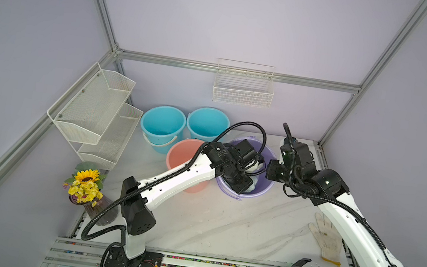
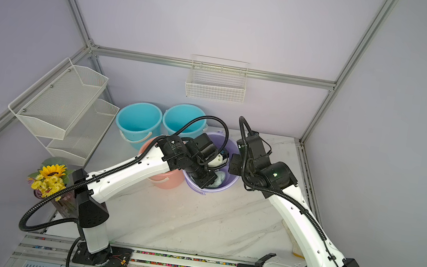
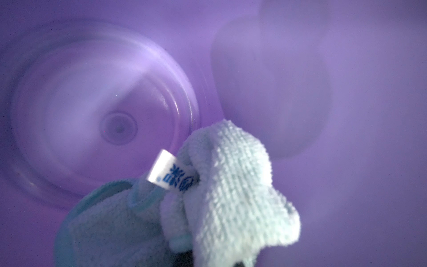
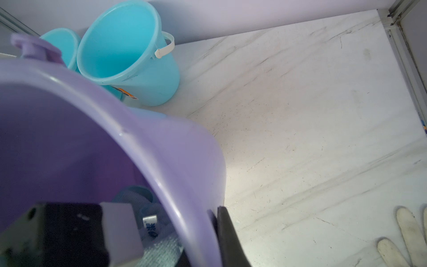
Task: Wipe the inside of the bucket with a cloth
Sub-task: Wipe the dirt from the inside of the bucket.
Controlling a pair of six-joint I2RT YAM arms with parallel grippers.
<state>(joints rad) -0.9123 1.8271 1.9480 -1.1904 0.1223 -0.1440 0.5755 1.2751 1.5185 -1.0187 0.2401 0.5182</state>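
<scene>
A purple bucket (image 1: 262, 194) (image 2: 227, 185) stands mid-table. My left gripper (image 1: 247, 184) reaches down inside it, shut on the pale mint-green cloth (image 1: 254, 183) (image 2: 220, 179). In the left wrist view the cloth (image 3: 231, 185) with its white tag (image 3: 171, 172) bunches over the jaws, just above the bucket's floor (image 3: 92, 104) and beside its inner wall. My right gripper (image 1: 269, 174) (image 4: 203, 249) is shut on the bucket's right-hand rim (image 4: 184, 150), with one black finger (image 4: 227, 231) outside the wall. The cloth (image 4: 161, 252) shows inside.
Two blue buckets (image 1: 163, 126) (image 1: 208, 123) stand at the back and a pink bucket (image 1: 183, 155) touches the purple one's left side. A white glove (image 1: 327, 240) lies at the right. A vase of flowers (image 1: 86, 187), a wire shelf (image 1: 94, 113) and a wall basket (image 1: 243, 87) border the table.
</scene>
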